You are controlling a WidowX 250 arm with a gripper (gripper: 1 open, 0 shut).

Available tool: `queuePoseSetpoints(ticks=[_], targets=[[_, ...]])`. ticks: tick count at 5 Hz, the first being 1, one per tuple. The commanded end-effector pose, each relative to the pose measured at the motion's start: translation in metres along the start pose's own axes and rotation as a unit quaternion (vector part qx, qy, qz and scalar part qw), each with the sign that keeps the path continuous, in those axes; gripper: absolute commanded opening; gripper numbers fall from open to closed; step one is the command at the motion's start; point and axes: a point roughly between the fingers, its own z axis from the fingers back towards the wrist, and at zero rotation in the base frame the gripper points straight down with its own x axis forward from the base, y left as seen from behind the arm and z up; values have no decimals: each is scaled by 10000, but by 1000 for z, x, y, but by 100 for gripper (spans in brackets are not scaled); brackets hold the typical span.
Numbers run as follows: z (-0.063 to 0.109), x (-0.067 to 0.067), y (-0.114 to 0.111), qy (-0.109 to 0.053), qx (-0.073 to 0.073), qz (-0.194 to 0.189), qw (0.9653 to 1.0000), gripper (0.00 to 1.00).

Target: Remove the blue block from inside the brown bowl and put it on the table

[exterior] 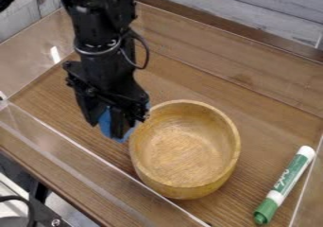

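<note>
The blue block (pixel 120 123) sits between the fingers of my black gripper (pixel 116 125), which is shut on it just left of the brown bowl (pixel 187 147), outside its rim and low over the table (pixel 240 75). Only part of the block shows between the fingers. I cannot tell whether the block touches the tabletop. The bowl's speckled inside holds nothing.
A green-and-white marker (pixel 285 184) lies at the right, near the front edge. Low clear plastic walls (pixel 51 141) border the tabletop at the front left. The black arm (pixel 98 23) rises over the left half of the table.
</note>
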Motion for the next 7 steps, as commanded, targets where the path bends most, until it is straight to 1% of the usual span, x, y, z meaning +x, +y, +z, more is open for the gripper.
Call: queuePoseSetpoints(ticks=[1, 4, 7], targets=[[2, 5, 5, -138, 6, 7, 9999, 100], [-6, 7, 5, -186, -106, -38, 9998, 100], [-14, 11, 7, -232, -185, -52, 9995, 100]])
